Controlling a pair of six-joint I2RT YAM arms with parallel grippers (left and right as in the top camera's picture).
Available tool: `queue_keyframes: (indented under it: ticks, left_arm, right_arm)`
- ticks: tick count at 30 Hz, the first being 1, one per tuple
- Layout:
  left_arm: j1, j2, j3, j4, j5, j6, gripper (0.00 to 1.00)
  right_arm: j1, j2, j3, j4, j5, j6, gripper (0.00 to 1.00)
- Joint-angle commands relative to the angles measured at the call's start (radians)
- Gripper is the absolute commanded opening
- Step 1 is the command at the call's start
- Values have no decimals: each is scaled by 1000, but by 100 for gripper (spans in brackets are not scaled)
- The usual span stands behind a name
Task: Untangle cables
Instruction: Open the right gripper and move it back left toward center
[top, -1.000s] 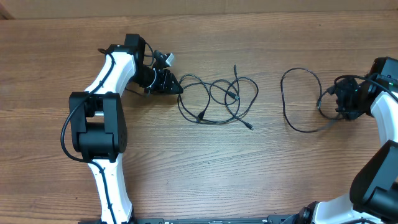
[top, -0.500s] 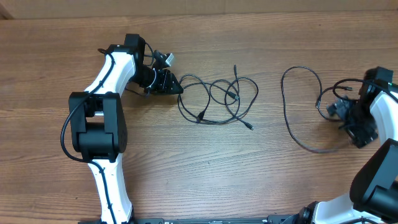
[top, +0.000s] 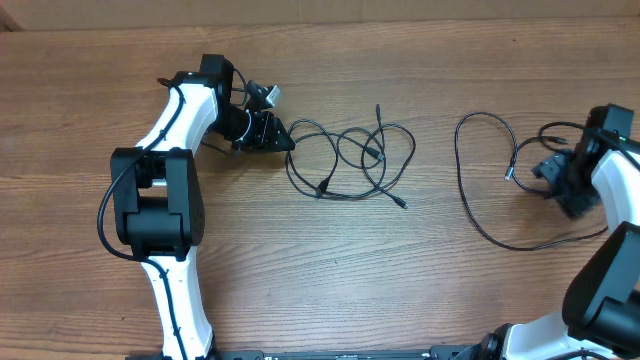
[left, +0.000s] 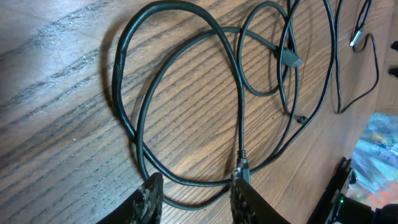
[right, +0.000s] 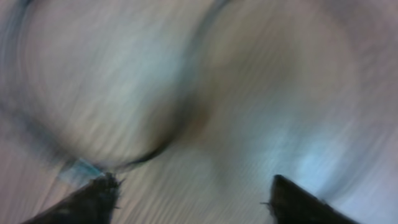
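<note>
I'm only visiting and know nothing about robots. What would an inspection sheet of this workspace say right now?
Surface: wooden table, grain showing.
Job's things: tangled cables mid-table; a separate cable in an open curve to their right.
Clutter: nothing seen.
Grippers: left tool open, fingers either side of a strand at the tangle's edge; right tool open, its view blurred, near the separate cable.
Cables: robot's own wire looped beside the left arm.
Surroundings: pale strip beyond the table's far edge.
</note>
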Motion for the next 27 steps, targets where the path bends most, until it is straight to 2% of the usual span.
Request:
queue_keyframes:
  ticks: [1,3,7,15,22,27]
  left_arm:
    - [-9,5,-5,0,3,-8,36]
    - [-9,5,-5,0,3,-8,36]
    - [-9,5,-5,0,3,-8,36]
    - [-9,5,-5,0,3,-8,36]
    - [-9,5,-5,0,3,-8,36]
    - [-9,5,-5,0,3,-8,36]
  right_arm:
    - [62,-1,11,25,-323,-136,33]
    - [121,-1,11,40,-321,-145,4]
    - [235,0,11,69,-317,-216,4]
    - [430,57,11,96,-215,-210,4]
    - [480,165,9,92,-173,-143,4]
    - [467,236,9,50,-51,-127,7]
